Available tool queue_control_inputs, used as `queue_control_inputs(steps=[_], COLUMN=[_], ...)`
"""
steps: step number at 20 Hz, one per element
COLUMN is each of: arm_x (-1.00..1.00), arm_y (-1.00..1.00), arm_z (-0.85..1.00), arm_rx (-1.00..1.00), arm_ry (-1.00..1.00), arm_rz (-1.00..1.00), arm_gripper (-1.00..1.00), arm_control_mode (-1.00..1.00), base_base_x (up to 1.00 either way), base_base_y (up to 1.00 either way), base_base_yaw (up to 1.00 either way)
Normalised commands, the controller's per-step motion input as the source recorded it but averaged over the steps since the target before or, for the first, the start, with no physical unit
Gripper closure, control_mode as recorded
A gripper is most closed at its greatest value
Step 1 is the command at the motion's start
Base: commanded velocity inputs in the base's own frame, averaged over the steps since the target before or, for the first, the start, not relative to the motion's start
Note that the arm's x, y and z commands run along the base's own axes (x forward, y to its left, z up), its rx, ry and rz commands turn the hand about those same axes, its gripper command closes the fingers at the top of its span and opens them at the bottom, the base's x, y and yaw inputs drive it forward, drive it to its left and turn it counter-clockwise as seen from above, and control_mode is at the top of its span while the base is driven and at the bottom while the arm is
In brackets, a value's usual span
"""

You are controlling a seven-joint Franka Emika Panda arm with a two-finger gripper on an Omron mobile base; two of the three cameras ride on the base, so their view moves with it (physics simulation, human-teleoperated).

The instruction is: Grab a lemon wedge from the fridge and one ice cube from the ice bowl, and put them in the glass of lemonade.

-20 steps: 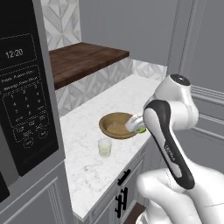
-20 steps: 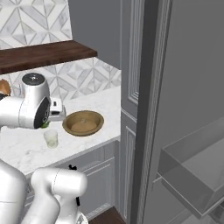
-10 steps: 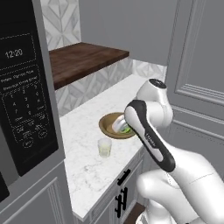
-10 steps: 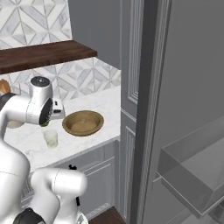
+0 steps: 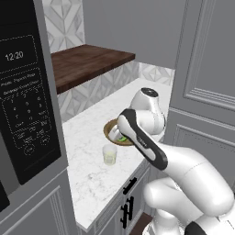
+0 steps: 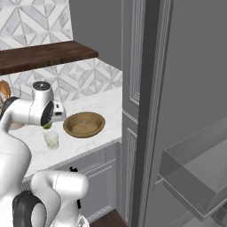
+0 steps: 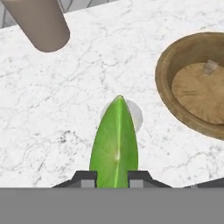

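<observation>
Jaws closed on the small green lemon wedge (image 7: 114, 142), pinched between the two dark fingertips (image 7: 86, 178) with its pointed end sticking out beyond them. Gripper (image 7: 111, 179) hanging over the white marble desk (image 7: 52, 113), directly above the small clear glass of pale yellowish lemonade (image 7: 136, 117), whose round rim peeks out behind the wedge's tip in the hand view.

From left to right in the right base view: beige cylindrical utensil crock (image 7: 39, 22) lying behind the arm, mostly hidden there; glass of lemonade (image 6: 51, 140) standing upright near the desk's front edge, with the green wedge (image 6: 47, 127) just above it and not yet in the liquid; round, shallow tan-brown wooden ice bowl (image 6: 84, 124) just beside the glass, apart from it, holding one small pale ice cube (image 7: 210, 67) near its far side; tall dark grey fridge (image 6: 186, 88) at the right with a door standing open
</observation>
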Motion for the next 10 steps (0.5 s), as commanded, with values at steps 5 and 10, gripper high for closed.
queue_control_inputs(steps=[5, 10], arm_x=[0.09, 0.09], arm_y=[0.01, 0.15], arm_z=[-0.25, -0.43], arm_rx=[-0.07, -0.02], arm_ry=[0.05, 0.00], arm_rz=[0.00, 0.00], arm_gripper=[1.00, 1.00], arm_control_mode=[-1.00, -1.00], base_base_x=[0.00, 0.00], base_base_y=[0.00, 0.00], base_base_yaw=[0.00, 0.00])
